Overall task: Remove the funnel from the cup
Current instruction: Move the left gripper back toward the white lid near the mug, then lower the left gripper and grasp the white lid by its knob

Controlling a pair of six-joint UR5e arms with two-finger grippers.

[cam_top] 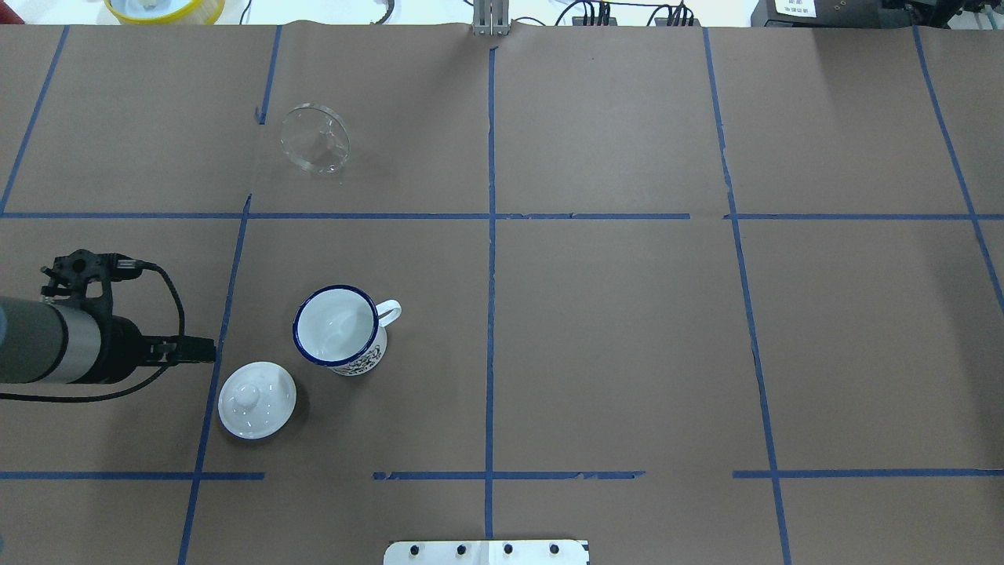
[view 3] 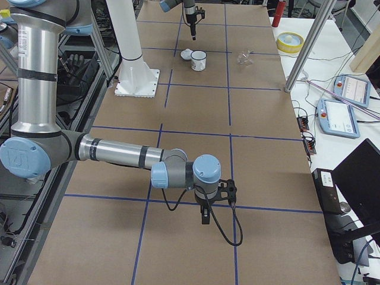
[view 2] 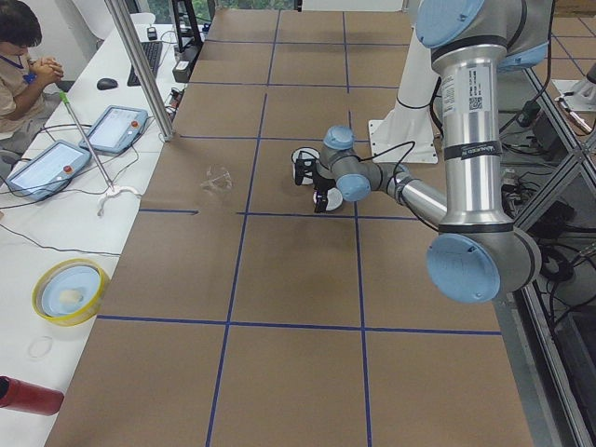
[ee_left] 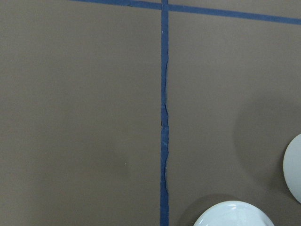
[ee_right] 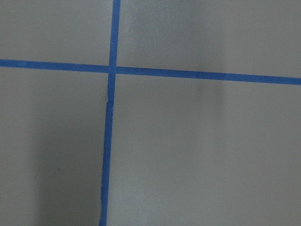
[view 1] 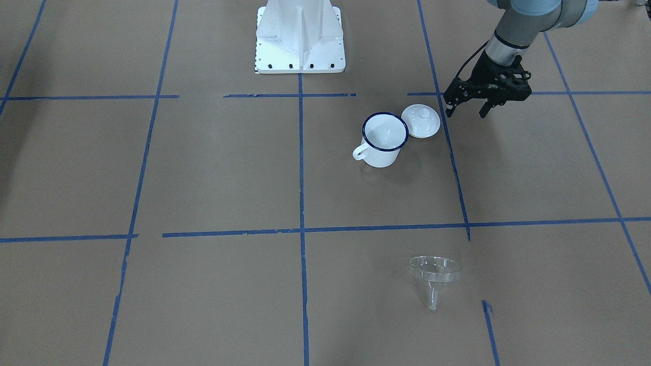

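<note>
**Desk:** Where's the funnel?

**Me:** I see the funnel [view 1: 435,274] out of the cup [view 1: 384,140] and well apart from it. It's clear plastic, lying on its side on the brown paper table [view 1: 203,178], thin spout pointing away from the robot's base. The cup is upright: glossy white enamel, dark blue rim, looped handle.

**Desk:** Any writing?

**Me:** A dark print [cam_top: 357,365] on the cup's side, too small for me to read. The white knobbed lid [view 1: 420,121] lies just beside the cup.

**Desk:** Grippers?

**Me:** The left gripper [view 1: 466,114] hangs near the lid, fingers spread wide, nothing between them. The right gripper [view 3: 205,217] is empty too, but it shows only in a side view, so I cannot tell whether it is open.
</note>
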